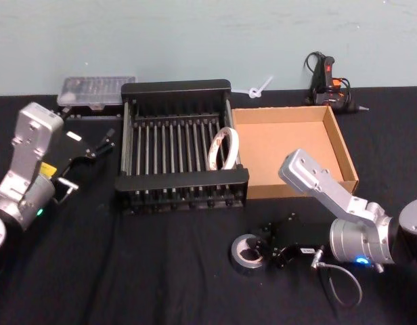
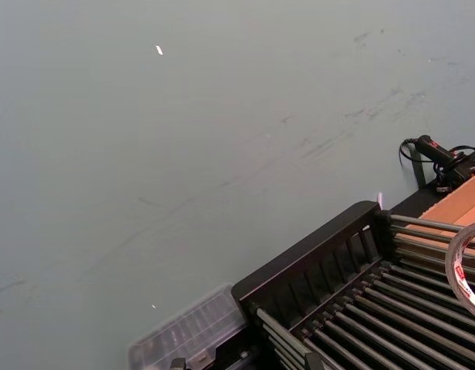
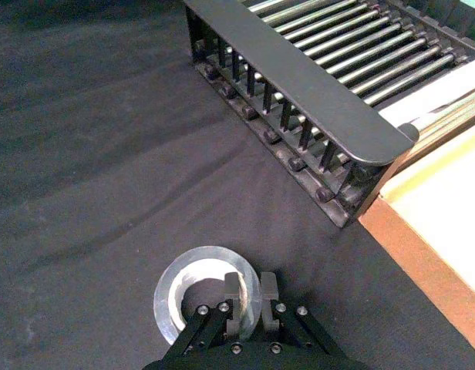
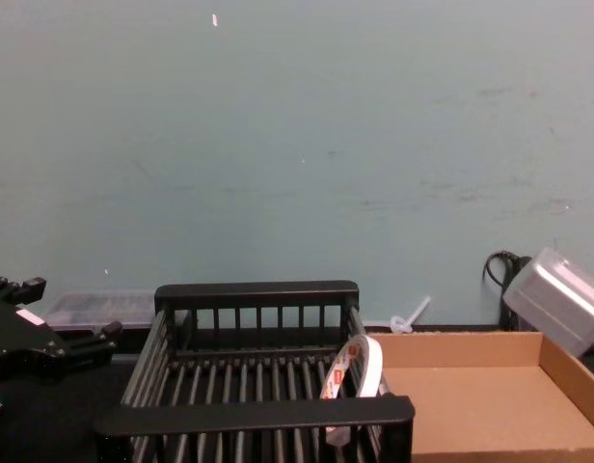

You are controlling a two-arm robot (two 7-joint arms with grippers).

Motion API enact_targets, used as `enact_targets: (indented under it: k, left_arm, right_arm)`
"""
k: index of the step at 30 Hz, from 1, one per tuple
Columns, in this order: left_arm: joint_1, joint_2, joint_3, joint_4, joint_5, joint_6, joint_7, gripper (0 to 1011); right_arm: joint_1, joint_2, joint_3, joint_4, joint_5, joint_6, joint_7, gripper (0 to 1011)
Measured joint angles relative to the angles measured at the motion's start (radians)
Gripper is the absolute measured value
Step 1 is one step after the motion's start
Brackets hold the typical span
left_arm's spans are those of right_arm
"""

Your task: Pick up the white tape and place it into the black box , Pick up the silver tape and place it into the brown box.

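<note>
The white tape (image 1: pixel 223 149) leans upright inside the black box (image 1: pixel 178 89), against its right wall; it also appears in the chest view (image 4: pixel 353 376) and the left wrist view (image 2: pixel 467 264). The brown box (image 1: pixel 342 145) stands right of the black box, touching it. On the black table in front lies the silver tape (image 1: pixel 247 254). My right gripper (image 1: pixel 265 248) is low at the silver tape's right side. In the right wrist view its fingers (image 3: pixel 234 287) are shut on the silver tape's (image 3: pixel 183 289) near wall, one inside the hole and one outside. My left gripper (image 1: pixel 105 142) hovers open left of the black box.
A clear plastic case (image 1: pixel 97 90) lies left of the black box at the back. A black glue gun (image 1: pixel 329 82) and a white tie (image 1: pixel 259 89) lie at the back near the wall. A grey cable (image 1: pixel 340 284) loops by my right wrist.
</note>
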Motion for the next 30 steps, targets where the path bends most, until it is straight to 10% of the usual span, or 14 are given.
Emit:
enact_targets:
  k: [14,30]
  left_arm:
    - [0.000,0.000,0.000,0.000,0.000,0.000,0.000,1001]
    - [0.000,0.000,0.000,0.000,0.000,0.000,0.000,1001]
  right_arm:
    - [-0.006,0.000,0.020,-0.003,0.016,-0.002,0.002,162]
    - [0.001,0.000,0.134,-0.037,0.044,-0.021,-0.096,162]
